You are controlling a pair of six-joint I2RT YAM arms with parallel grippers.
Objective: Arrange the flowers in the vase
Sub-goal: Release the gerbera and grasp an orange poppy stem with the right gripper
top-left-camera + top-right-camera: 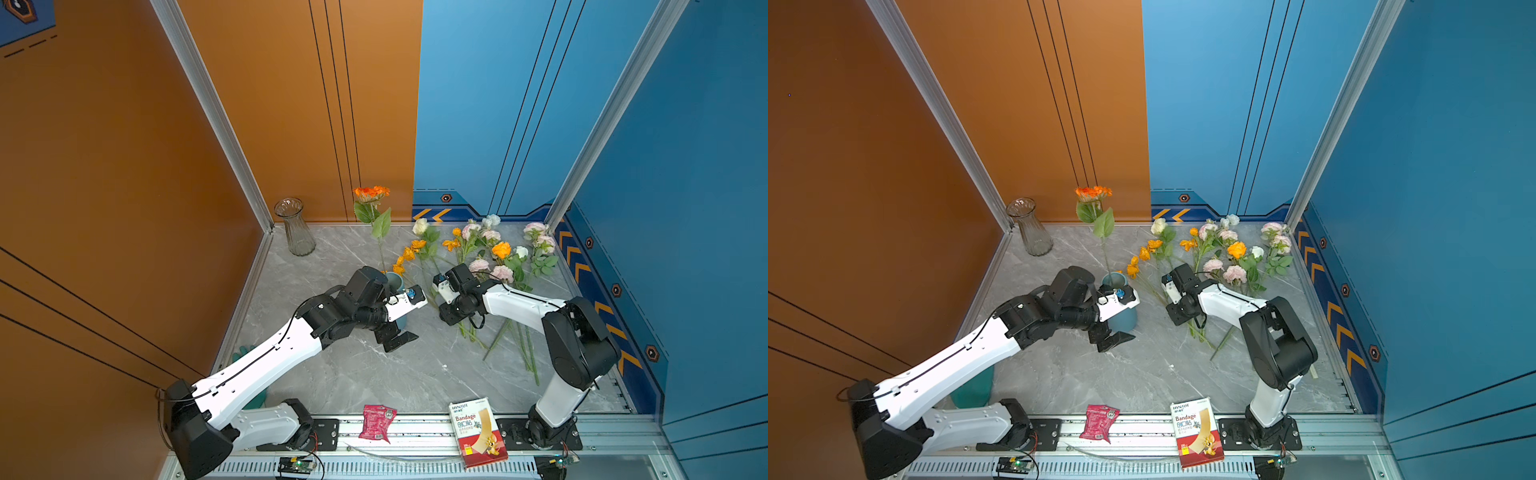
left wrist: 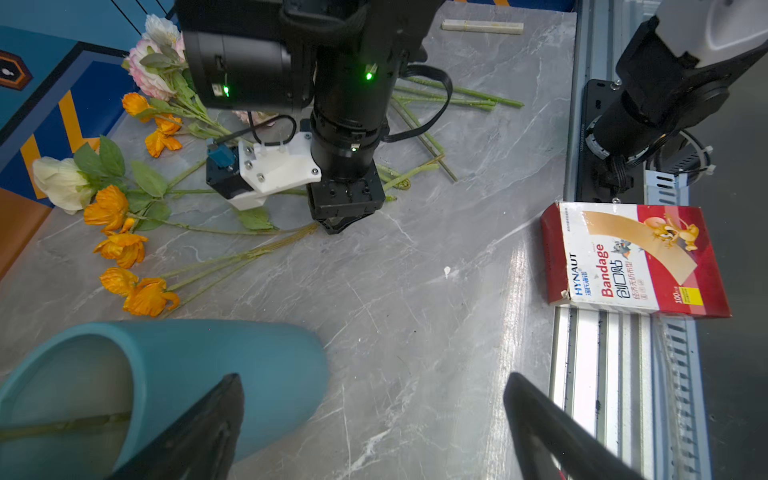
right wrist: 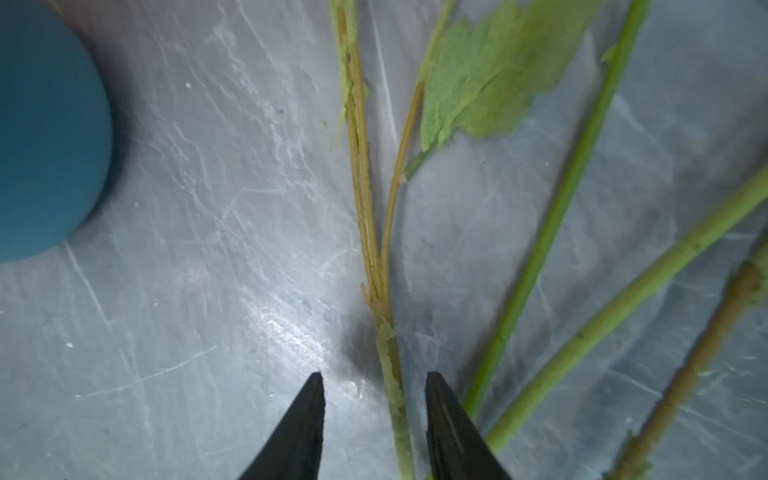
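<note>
Now the right tool (image 3: 374, 376), narrowly open, straddles a poppy stem (image 3: 388, 349): centre it before closing. The left tool (image 2: 374, 378) gapes wide beside the blue vase (image 2: 208, 357).

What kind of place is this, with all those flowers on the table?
Probably a robot practice booth: two robot arms mounted on a metal rail, orange and blue wall panels, and props like a bandage box and flowers.
</note>
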